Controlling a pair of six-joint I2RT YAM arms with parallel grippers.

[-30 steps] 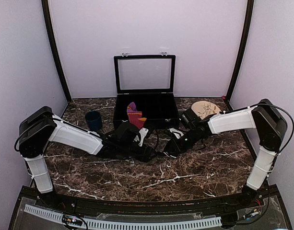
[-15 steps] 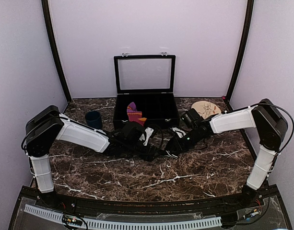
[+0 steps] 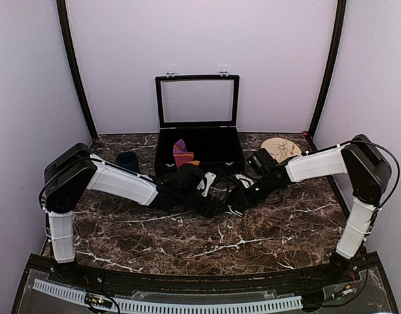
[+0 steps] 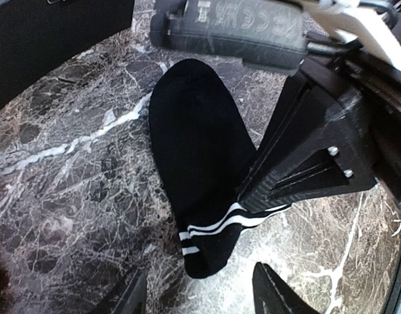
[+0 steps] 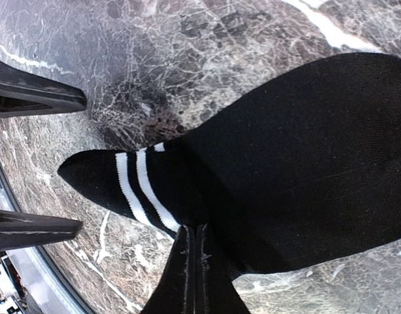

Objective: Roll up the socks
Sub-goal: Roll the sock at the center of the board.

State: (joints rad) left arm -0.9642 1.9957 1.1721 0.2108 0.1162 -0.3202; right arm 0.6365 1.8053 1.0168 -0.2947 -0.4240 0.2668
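At the far left, a dark blue cylindrical cup (image 3: 127, 162) stands on the brown marble-patterned table (image 3: 187, 242), clear of the work. The left gripper (image 4: 199, 296) hangs low over the middle of the table with its jaws partly open and nothing in them. The two fingers straddle the striped cuff end of the black fabric sock with white stripes (image 4: 197, 144), which lies flat on the marble. Behind it, the maroon-red sock with purple bands and orange patches (image 3: 182, 154) hangs over the front edge of the black hinged box with a clear lid (image 3: 220, 149), well apart from its partner. To the right, the right gripper (image 5: 195, 242) is fully closed, pinching the black sock's edge just beside the white stripes. Beyond it a round pale wooden plate (image 3: 280, 149) lies near the back right corner.

The likeliest trouble is the shallow pinch. The right fingers seem to hold only a thin fold at the edge, so a pull or turn could let the fabric slip free. The sock might also drag across the smooth marble instead of curling over. The grippers are near each other, so if the left jaws close here they may strike the right fingers. They may also catch only the cuff tip, leaving a loose roll that springs open.
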